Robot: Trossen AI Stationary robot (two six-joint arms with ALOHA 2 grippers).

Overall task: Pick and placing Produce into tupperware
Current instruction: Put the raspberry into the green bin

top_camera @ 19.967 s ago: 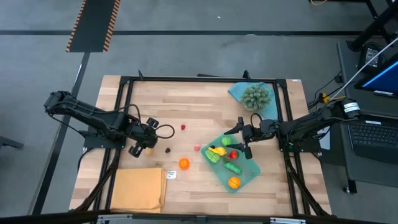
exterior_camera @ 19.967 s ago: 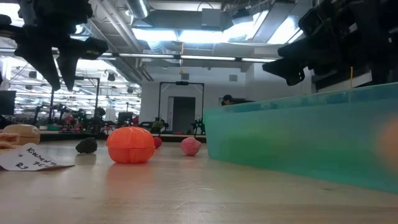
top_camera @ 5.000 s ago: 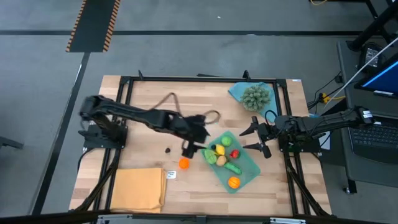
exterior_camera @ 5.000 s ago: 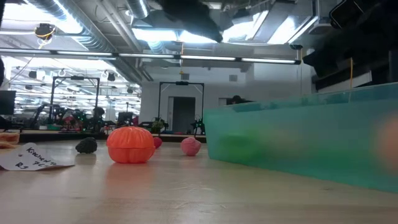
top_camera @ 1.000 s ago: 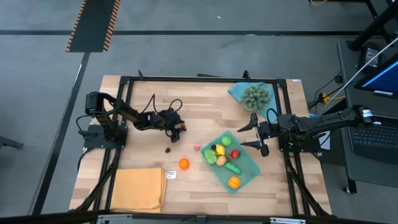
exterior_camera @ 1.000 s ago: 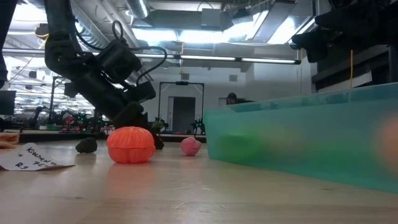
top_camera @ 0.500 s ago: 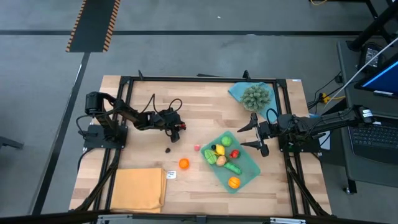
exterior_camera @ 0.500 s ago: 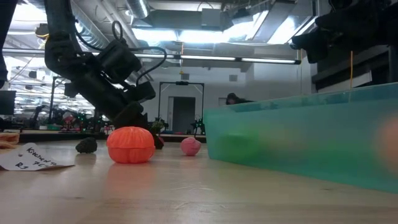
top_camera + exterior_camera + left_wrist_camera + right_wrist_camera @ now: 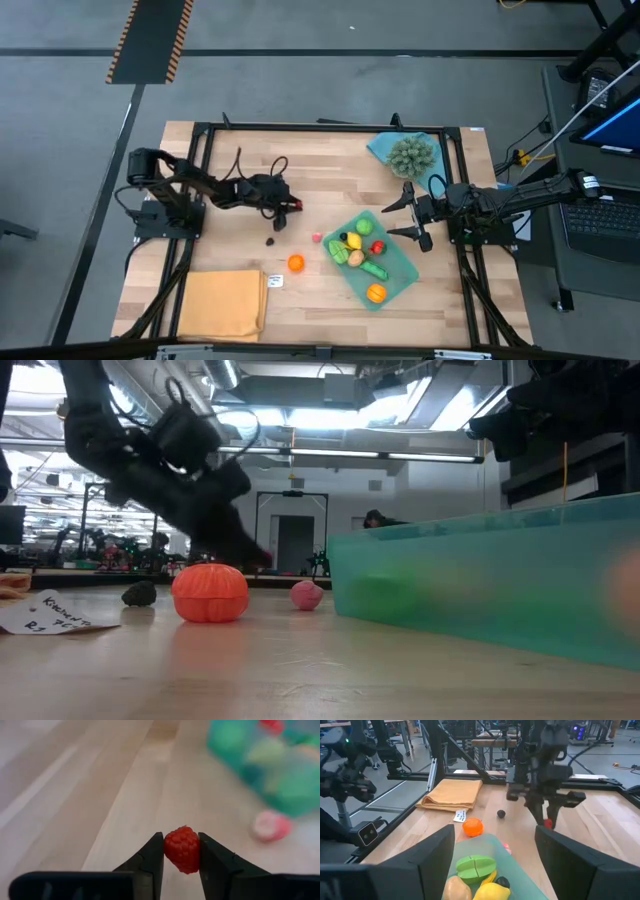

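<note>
My left gripper (image 9: 294, 205) (image 9: 181, 851) is shut on a tiny red raspberry (image 9: 182, 848), left of the teal tupperware (image 9: 402, 271) (image 9: 500, 575). The tupperware rests flat on the table and holds several pieces: yellow (image 9: 353, 241), green (image 9: 374, 269), red (image 9: 377, 246), orange (image 9: 375, 293). Loose on the table lie an orange piece (image 9: 296, 262) (image 9: 209, 593), a pink piece (image 9: 317, 238) (image 9: 306, 595) and a dark piece (image 9: 270, 240) (image 9: 139, 594). My right gripper (image 9: 407, 218) (image 9: 496, 865) waits open at the tupperware's right far side. My left gripper pinches the raspberry (image 9: 182, 851) between its two fingertips (image 9: 154, 850), one on each side. The fingers slant down toward the table's right. The berry is lifted clear of the table.
A spiky grey-green ball (image 9: 412, 155) sits on a blue cloth (image 9: 384, 148) at the far right. An orange-yellow cloth (image 9: 222, 304) lies at the near left, with a paper tag (image 9: 275, 281) beside it. Bare wood (image 9: 330, 170) lies between the arms.
My left gripper, shut on the raspberry, has come down nearer the table; in the low view it now stands closer to the orange piece than before. My right gripper has moved a little up and to the side.
</note>
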